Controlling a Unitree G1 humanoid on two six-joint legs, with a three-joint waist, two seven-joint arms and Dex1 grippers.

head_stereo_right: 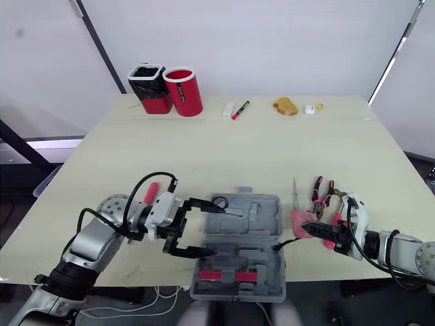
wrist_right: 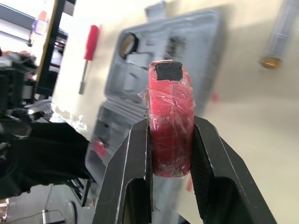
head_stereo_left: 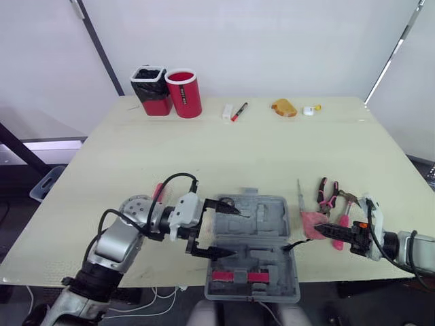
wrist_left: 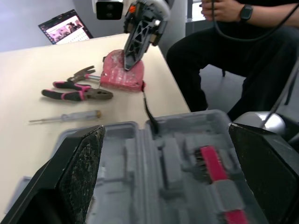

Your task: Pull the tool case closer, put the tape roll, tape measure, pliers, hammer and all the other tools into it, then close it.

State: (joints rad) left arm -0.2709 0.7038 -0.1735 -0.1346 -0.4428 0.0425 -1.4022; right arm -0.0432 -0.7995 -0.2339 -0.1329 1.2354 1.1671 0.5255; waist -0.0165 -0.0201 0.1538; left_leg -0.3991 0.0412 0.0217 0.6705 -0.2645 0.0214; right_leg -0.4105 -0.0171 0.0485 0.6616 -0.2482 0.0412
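The grey tool case (head_stereo_left: 273,204) lies open at the table's front edge, with a dark tape roll (head_stereo_left: 228,202) in its back left corner. My left gripper (head_stereo_left: 234,232) is open over the case's left side, holding nothing. Just right of the case, my right gripper (head_stereo_left: 319,229) is shut on the red tape measure (wrist_right: 170,121), whose black strap hangs toward the case. Pink-handled pliers (head_stereo_left: 327,192), a pink-handled hammer (head_stereo_left: 345,212) and a clear screwdriver (head_stereo_left: 299,193) lie behind it. A red screwdriver (head_stereo_left: 158,191) lies behind my left arm.
At the table's back stand a black-lined red bin (head_stereo_left: 151,88) and a red cup (head_stereo_left: 183,93), with a marker (head_stereo_left: 238,111), a white block (head_stereo_left: 228,111) and a yellow item (head_stereo_left: 284,107) beside them. A person (wrist_left: 224,46) sits off the table's right side.
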